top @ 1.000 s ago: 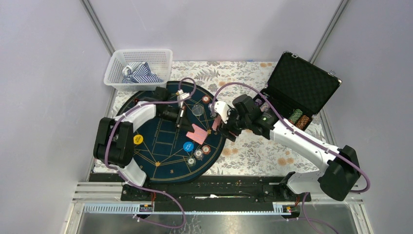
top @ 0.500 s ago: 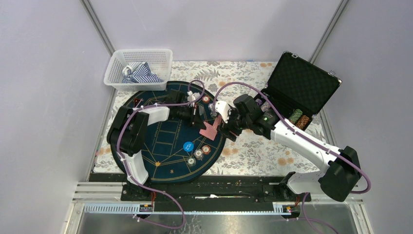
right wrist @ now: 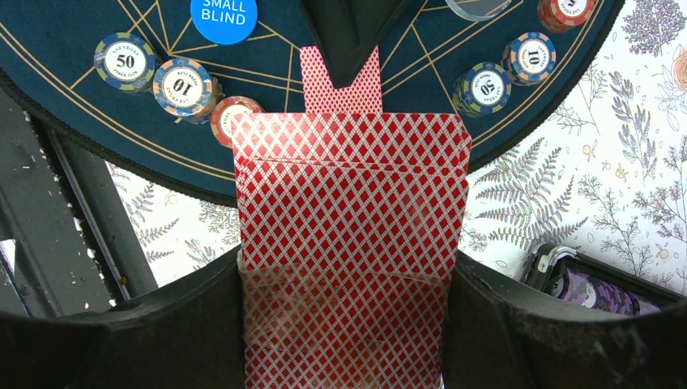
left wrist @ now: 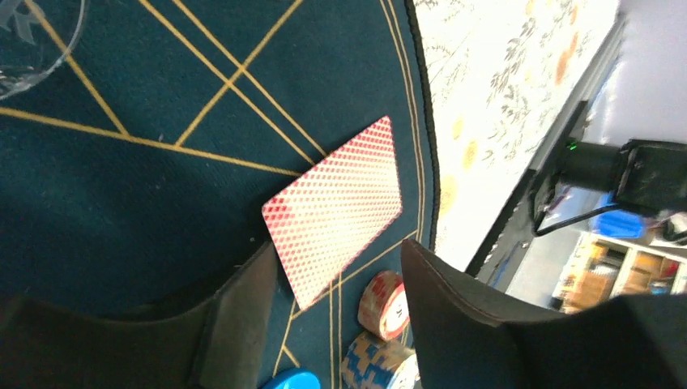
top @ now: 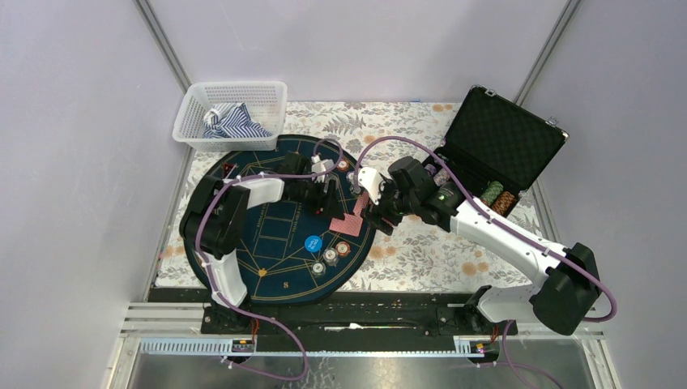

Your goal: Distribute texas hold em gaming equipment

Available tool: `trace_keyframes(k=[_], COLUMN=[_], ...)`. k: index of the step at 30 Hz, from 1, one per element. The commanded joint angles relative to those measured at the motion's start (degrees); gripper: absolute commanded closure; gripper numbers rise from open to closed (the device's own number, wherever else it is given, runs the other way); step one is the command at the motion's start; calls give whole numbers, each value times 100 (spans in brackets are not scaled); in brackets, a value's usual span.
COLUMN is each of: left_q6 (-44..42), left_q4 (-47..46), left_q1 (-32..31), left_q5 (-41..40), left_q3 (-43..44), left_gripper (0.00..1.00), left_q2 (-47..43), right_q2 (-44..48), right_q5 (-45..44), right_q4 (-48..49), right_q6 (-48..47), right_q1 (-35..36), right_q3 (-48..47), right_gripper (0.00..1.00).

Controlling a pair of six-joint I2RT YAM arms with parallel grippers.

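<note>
Clasping one red-backed deck [right wrist: 348, 203] in right gripper [right wrist: 348, 284], left gripper [left wrist: 336, 267] released over one card [left wrist: 334, 212], six chip stacks [right wrist: 130, 61], one blue disc [right wrist: 224, 14] on mat [right wrist: 65, 24].

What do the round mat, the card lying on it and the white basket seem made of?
Round mat: matte, felt-like cloth, fuzzy texture, printed gold lines. Card: thin coated paper or plastic, can't tell which; flat, faint sheen. White basket: moulded plastic, judging by its perforated lattice walls.
</note>
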State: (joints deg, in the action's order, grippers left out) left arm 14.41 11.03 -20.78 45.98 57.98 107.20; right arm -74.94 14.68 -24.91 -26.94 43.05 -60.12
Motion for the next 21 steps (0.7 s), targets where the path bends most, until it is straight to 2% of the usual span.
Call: trace_keyframes(k=[1, 2, 4, 7, 9, 11, 14, 21], left_q6=[-447, -470, -508, -522, -678, -651, -14, 1074], left_q4=[418, 517, 699, 848, 1067, 1120, 699, -140], left_q1=[48, 100, 308, 847, 994, 1012, 946, 461], left_q5=[-552, -560, -452, 353, 757, 1063, 1535, 1926], left_q3=[58, 74, 132, 168, 233, 185, -73, -340], left_gripper=[29, 25, 23, 22, 21, 21, 21, 20], left_q2=[-740, -879, -1146, -1607, -1953, -2388, -2793, -3050], right_q2=[67, 60, 46, -17, -97, -189, -338, -614], right_q5=[186, 202, 229, 337, 422, 504, 736, 670], right_q4=[110, 104, 92, 70, 72, 111, 187, 221], right_q6=[44, 36, 39, 28, 16, 28, 149, 133], right_q1=[-35, -41, -41, -41, -41, -41, -29, 284], right_q3=[-187, -199, -246, -362, -470, -580, -772, -948], right_gripper=[79, 79, 79, 79, 79, 79, 79, 80])
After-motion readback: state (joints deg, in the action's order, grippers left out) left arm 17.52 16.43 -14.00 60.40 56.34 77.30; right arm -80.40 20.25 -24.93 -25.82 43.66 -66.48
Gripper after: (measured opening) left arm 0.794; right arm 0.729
